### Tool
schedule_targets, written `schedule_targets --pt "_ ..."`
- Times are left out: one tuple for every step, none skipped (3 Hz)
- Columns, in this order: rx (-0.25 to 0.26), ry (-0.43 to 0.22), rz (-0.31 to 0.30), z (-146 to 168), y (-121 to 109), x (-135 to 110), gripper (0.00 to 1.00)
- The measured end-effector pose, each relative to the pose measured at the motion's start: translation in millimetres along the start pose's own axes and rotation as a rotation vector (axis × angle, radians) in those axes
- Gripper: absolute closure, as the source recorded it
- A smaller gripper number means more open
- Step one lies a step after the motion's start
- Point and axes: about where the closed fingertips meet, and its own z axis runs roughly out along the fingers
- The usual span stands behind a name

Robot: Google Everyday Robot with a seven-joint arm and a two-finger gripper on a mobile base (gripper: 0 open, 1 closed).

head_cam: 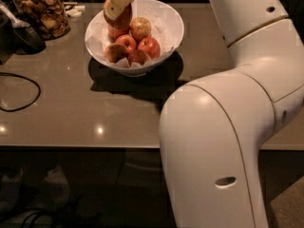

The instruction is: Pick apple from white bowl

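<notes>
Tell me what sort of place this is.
Probably a kitchen or office pantry: a glossy grey countertop, a white bowl of apples, and a glass jar of dried snacks. The end effector is over the bowl, at the topmost apple.

No readable text, labels, numbers showing. Gripper [115,12] hanging at upper left-centre of frame, clamping apple [121,23] over white bowl [173,19].
</notes>
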Motion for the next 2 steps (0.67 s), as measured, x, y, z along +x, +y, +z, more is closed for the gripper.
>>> schedule_targets --pt "-0.029 -0.036 -0.025 -7.8 9.8 -8.3 1.00" --pt "-0.059 -0.074 -0.043 -20.1 19.7 -10.4 1.00"
